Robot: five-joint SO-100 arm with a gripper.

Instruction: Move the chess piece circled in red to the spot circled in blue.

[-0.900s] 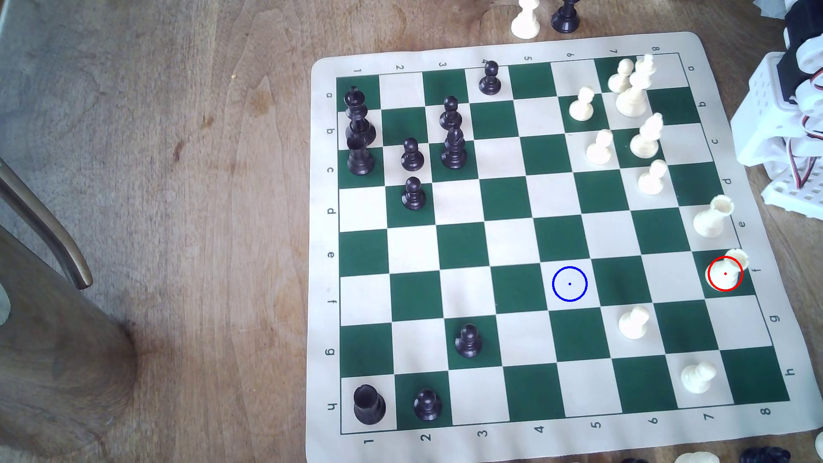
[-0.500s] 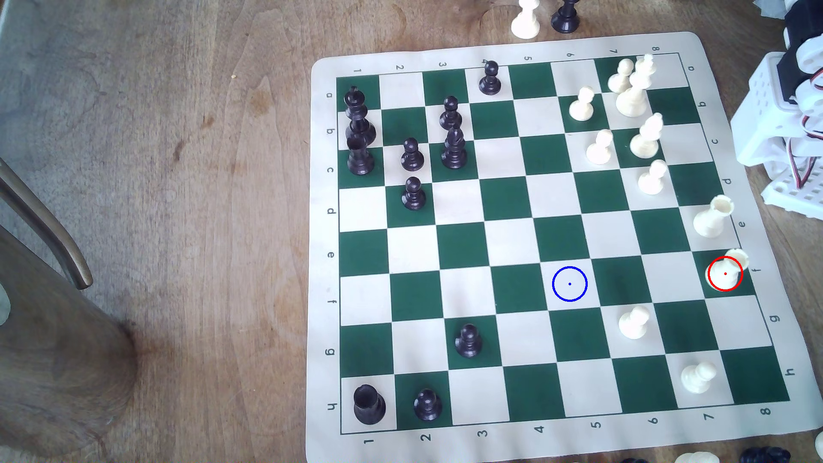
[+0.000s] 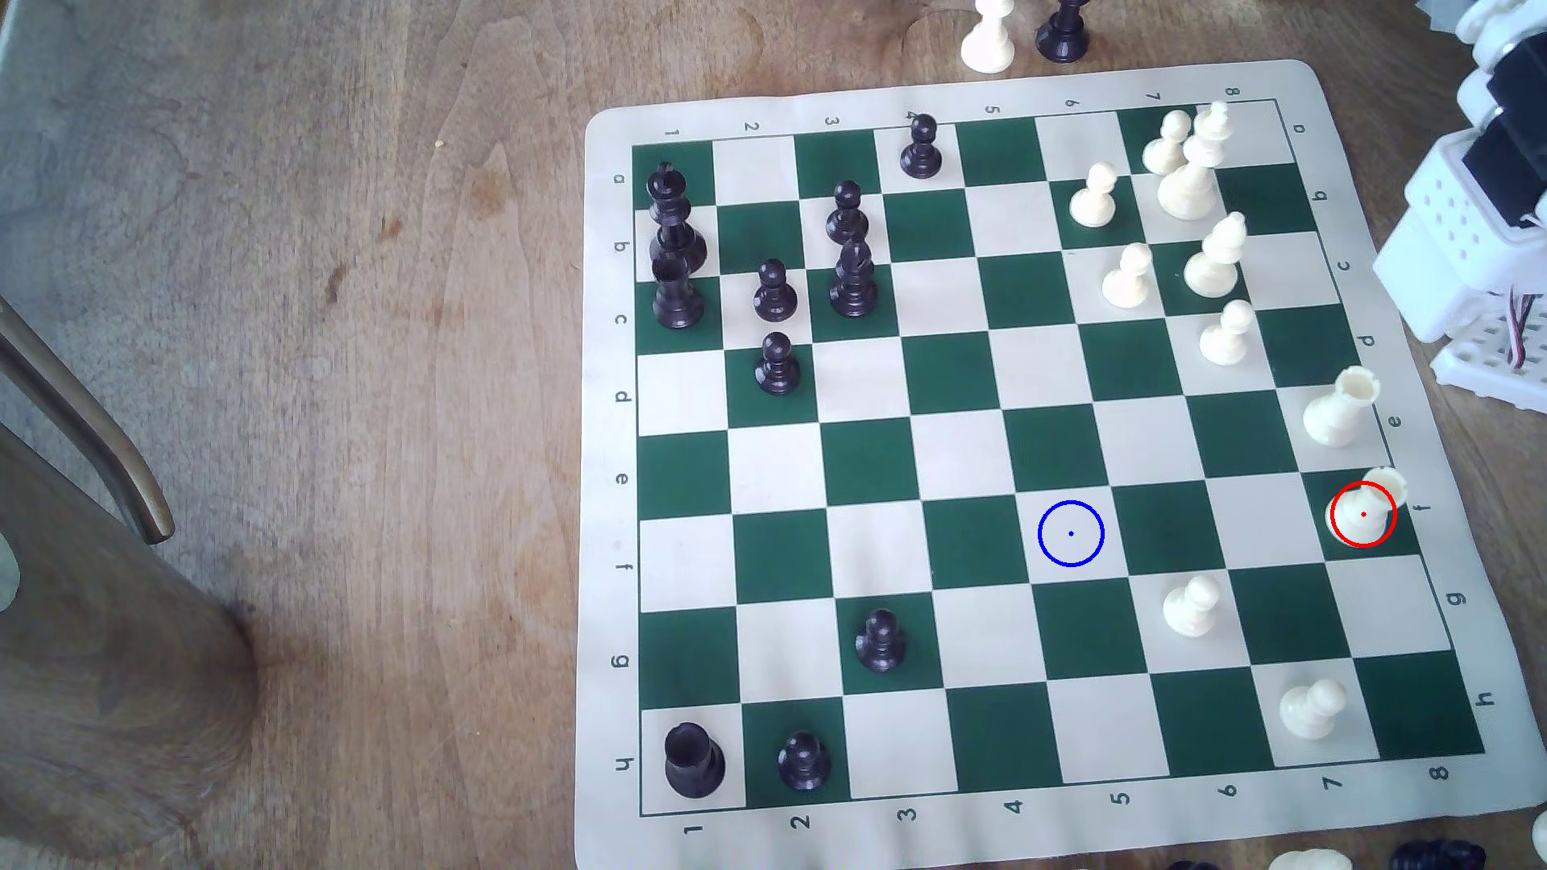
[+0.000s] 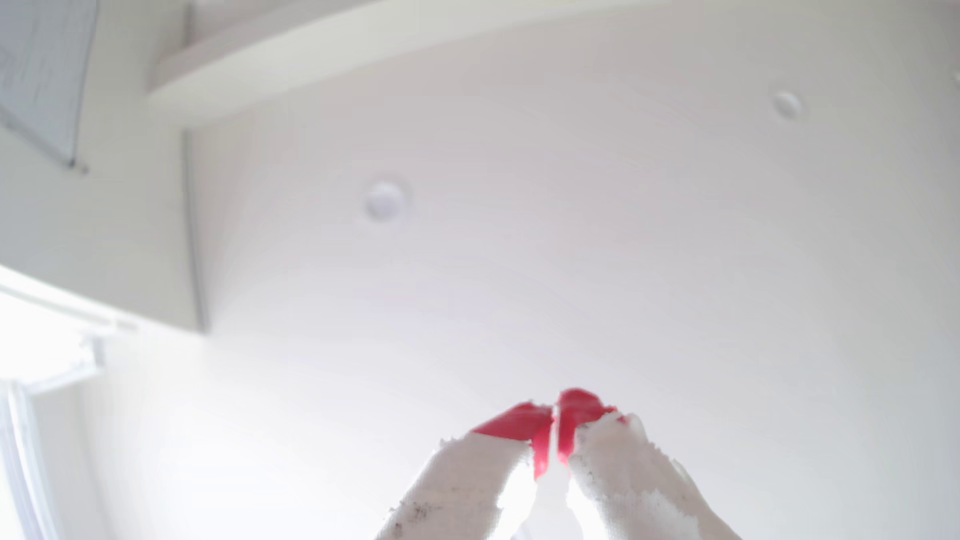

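The chess piece [image 3: 1364, 512], a short cream rook ringed in red, stands upright on a dark green square at the exterior view's right edge of the board [image 3: 611, 502]. The spot [image 3: 1071, 533] is a bare cream square with a blue ring and dot, three squares toward the exterior view's left in the same row. The white arm's body [image 3: 1473, 226] sits off the board at the exterior view's right, well away from the rook. In the wrist view my gripper [image 4: 555, 415] points up at a white ceiling, its red-tipped fingers [image 4: 519, 420] pressed together with nothing between them.
A second cream rook [image 3: 1339, 410] stands one square behind the ringed one. Cream pawns [image 3: 1190, 604] [image 3: 1311, 708] stand nearer the front. A black pawn [image 3: 879, 640] is left of the spot. Loose pieces [image 3: 988, 38] lie off the board on the wooden table [image 3: 335, 335].
The arm's white body at the exterior view's right edge has tilted and shifted. No chess piece has moved.
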